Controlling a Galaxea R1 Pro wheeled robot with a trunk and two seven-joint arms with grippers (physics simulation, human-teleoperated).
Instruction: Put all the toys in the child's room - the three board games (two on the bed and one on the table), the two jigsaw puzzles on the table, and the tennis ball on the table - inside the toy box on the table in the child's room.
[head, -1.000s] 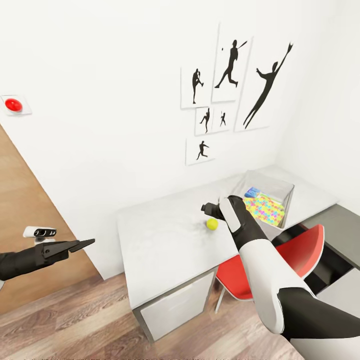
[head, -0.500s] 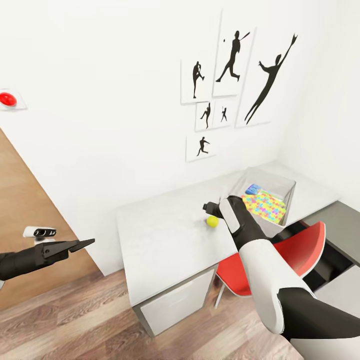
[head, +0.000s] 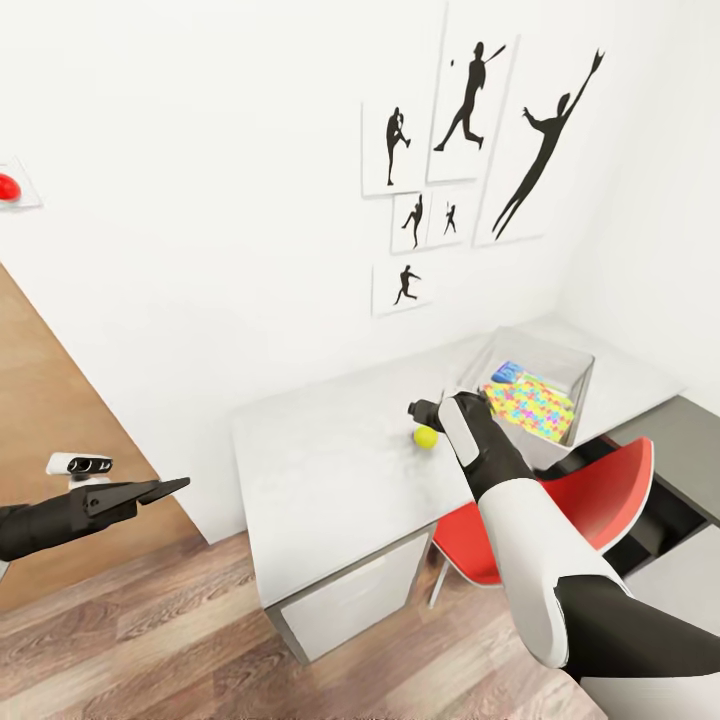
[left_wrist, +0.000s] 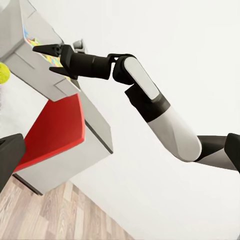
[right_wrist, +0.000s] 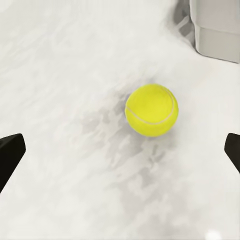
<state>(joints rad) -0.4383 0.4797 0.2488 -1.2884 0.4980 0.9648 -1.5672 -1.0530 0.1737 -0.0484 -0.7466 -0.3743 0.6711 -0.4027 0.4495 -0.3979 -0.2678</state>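
The tennis ball (head: 426, 437) lies on the light grey table (head: 320, 470), a little way from the toy box (head: 583, 378). My right gripper (head: 421, 410) hovers just above the ball and stands open. In the right wrist view the ball (right_wrist: 151, 110) lies ahead, between the two spread fingertips (right_wrist: 10, 155). A jigsaw puzzle (head: 530, 405) lies inside the toy box, with a blue-topped board game (head: 507, 373) behind it. Far off the table, over the floor, my left gripper (head: 168, 488) is open and empty. The left wrist view shows the right gripper (left_wrist: 44, 59).
A red chair (head: 590, 500) is tucked under the table beside my right forearm. The table's dark grey part (head: 690, 450) runs off to the right. Black silhouette pictures (head: 470, 150) hang on the white wall. A wooden door (head: 50, 440) stands at the left above wood-plank floor.
The whole view has shifted a little, so the camera has moved. The right gripper sits slightly closer to the ball. The left arm holds its pose.
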